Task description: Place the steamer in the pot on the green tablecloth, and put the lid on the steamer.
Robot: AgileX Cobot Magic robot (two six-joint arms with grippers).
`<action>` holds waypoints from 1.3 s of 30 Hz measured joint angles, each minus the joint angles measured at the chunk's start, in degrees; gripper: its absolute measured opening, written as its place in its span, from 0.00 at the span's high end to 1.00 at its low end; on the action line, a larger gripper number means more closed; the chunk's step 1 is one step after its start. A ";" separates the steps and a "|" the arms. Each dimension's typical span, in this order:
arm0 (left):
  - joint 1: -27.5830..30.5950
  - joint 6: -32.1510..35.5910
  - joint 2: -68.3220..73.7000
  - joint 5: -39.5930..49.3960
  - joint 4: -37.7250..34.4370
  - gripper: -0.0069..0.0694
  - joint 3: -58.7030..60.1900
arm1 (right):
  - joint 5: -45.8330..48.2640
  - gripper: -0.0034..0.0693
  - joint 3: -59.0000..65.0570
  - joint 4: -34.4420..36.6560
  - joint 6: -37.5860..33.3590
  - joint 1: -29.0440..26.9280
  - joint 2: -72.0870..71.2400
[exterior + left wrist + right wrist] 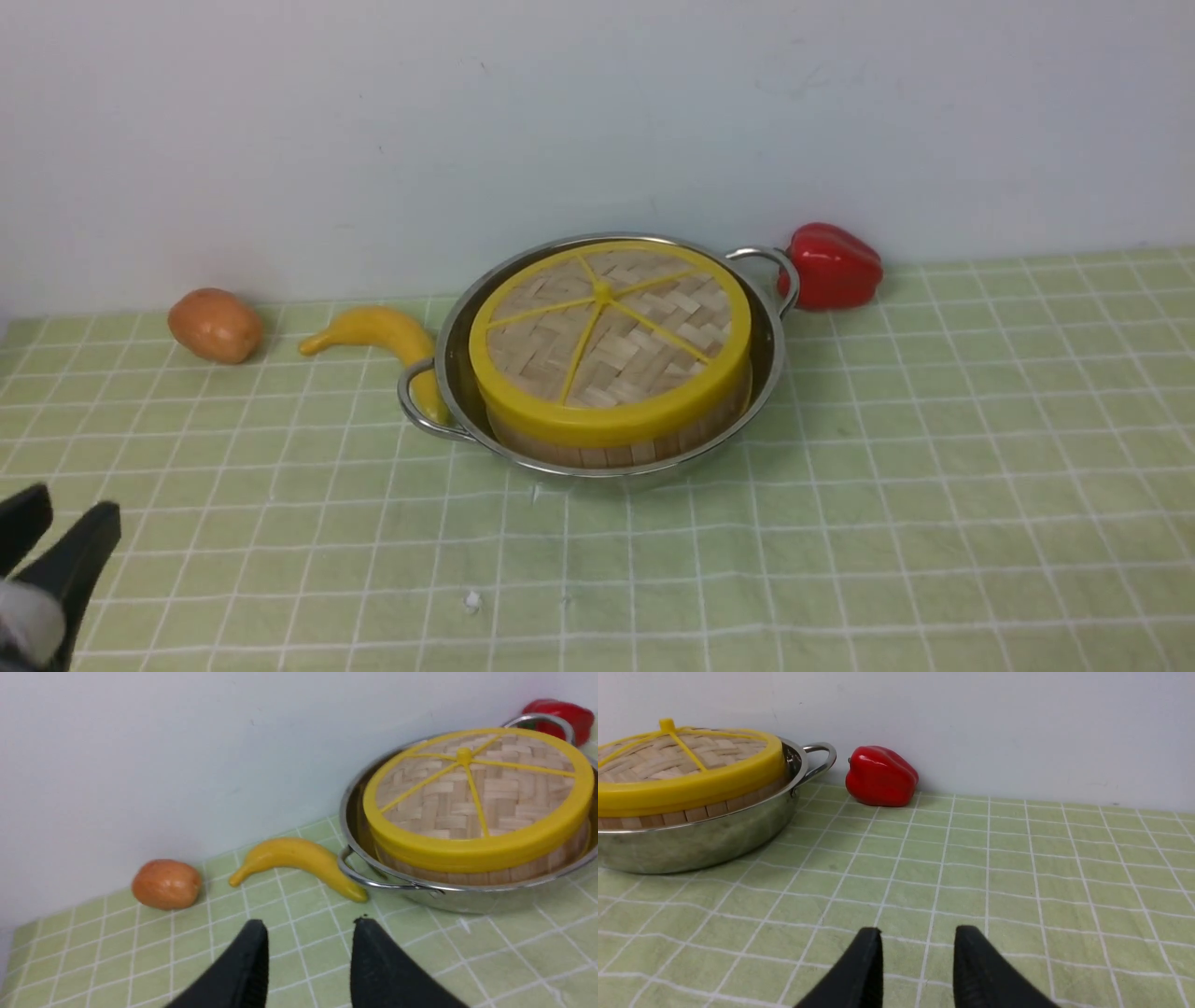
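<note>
flat woven bamboo lid (609, 331) hides most of the wood-strip steamer (616, 446) in the steel pot (756, 373); left tool (58, 541), cut off lower left, and right tool (917, 952) both gape empty.

A yellow banana (378, 334) lies at nine o'clock in the front view, with a round orange-brown potato (215, 325) further out the same way, apart from it. A glossy red bell pepper (831, 265) sits at two o'clock against the pale wall (597, 112).

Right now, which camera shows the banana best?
The left wrist view: the whole banana lies unobstructed beside the pot. The front view shows it smaller, its end behind the pot's handle. The right wrist view misses it.
</note>
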 joint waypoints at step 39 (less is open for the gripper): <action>0.00 -20.26 -19.07 1.75 16.85 0.59 17.44 | -0.09 0.62 0.00 0.00 0.00 0.00 0.00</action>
